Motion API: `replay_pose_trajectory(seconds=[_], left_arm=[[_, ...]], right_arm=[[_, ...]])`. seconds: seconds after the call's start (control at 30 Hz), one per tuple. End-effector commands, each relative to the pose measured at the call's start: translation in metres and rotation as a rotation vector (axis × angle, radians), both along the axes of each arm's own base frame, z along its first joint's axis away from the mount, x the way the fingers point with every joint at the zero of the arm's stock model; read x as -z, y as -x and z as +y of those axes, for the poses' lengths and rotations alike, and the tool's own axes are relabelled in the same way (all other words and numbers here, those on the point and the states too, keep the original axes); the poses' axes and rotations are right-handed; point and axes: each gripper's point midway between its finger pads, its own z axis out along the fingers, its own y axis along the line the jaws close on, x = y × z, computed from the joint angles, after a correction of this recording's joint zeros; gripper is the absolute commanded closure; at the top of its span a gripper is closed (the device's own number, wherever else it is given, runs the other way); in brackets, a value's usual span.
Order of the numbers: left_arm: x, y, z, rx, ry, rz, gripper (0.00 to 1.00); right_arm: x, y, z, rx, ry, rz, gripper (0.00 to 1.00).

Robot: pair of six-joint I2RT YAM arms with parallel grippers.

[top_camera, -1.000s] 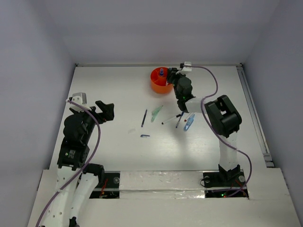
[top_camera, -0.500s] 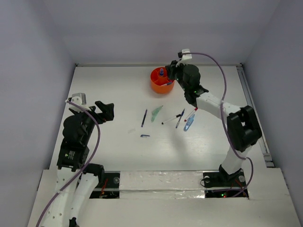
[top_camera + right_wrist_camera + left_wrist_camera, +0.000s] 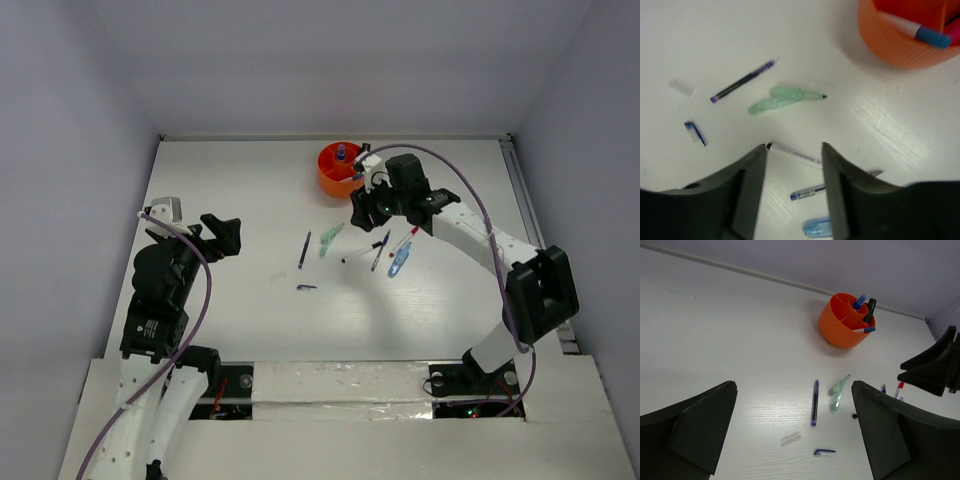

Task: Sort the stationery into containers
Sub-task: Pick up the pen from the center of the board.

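The orange tub (image 3: pixel 340 172) stands at the back of the table and holds a blue-capped item (image 3: pixel 858 301), a black marker (image 3: pixel 870 310) and a white blue-capped marker (image 3: pixel 920 31). On the table lie a purple-blue pen (image 3: pixel 304 250), a pale green pen (image 3: pixel 331 240), a white pen (image 3: pixel 795 152), a blue pen (image 3: pixel 807 192), a red-tipped marker (image 3: pixel 406 240) and a light blue piece (image 3: pixel 400 261). My right gripper (image 3: pixel 360 213) hovers open and empty above the white pen, just in front of the tub. My left gripper (image 3: pixel 222 235) stands open at the left, away from all pens.
A clear cap (image 3: pixel 790 439) and a small blue clip piece (image 3: pixel 825 452) lie nearer the front, left of the pens. Walls close the table at the back and both sides; a rail (image 3: pixel 535 240) runs along the right edge.
My right gripper came away from the tub's rim and moved toward me over the scattered pens, its jaws spreading wider. The left arm stayed still.
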Motion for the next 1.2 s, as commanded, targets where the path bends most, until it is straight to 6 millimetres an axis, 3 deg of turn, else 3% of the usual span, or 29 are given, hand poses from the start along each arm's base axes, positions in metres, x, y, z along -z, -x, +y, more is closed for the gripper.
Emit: replay_pose_trajectory(seconds=[0.0, 0.13, 0.3, 0.63, 0.7, 0.83, 0.87, 0.97, 1.07, 1.17], left_arm=[[-0.031, 0.002, 0.001, -0.003, 0.006, -0.093, 0.01], [-0.032, 0.002, 0.001, -0.003, 0.006, -0.098, 0.01], [-0.032, 0.002, 0.003, -0.011, 0.005, -0.097, 0.01], [-0.032, 0.003, 0.002, -0.008, 0.007, -0.099, 0.01], [-0.032, 0.003, 0.002, -0.008, 0.007, -0.099, 0.01], [-0.032, 0.003, 0.001, -0.003, 0.007, -0.098, 0.01], [-0.031, 0.003, 0.001, -0.003, 0.007, -0.096, 0.01], [-0.032, 0.004, 0.001, -0.003, 0.007, -0.099, 0.01], [-0.032, 0.004, 0.001, -0.003, 0.009, -0.101, 0.01], [-0.033, 0.005, 0.001, -0.002, 0.01, -0.102, 0.01]], right_arm=[[0.025, 0.024, -0.005, -0.081, 0.091, 0.117, 0.42], [0.051, 0.022, -0.013, -0.067, 0.165, 0.175, 0.34], [0.073, 0.034, -0.006, -0.116, 0.22, 0.243, 0.31], [0.123, 0.023, -0.015, -0.06, 0.476, 0.229, 0.27], [0.122, 0.019, -0.018, -0.028, 0.494, 0.221, 0.28], [0.097, 0.014, -0.009, 0.033, 0.382, 0.169, 0.3], [0.078, 0.014, -0.004, 0.046, 0.321, 0.14, 0.28], [0.06, 0.026, 0.01, 0.054, 0.188, 0.171, 0.19], [0.065, 0.033, 0.006, 0.108, 0.17, 0.218, 0.19], [0.083, 0.047, 0.004, 0.181, 0.142, 0.327, 0.21]])
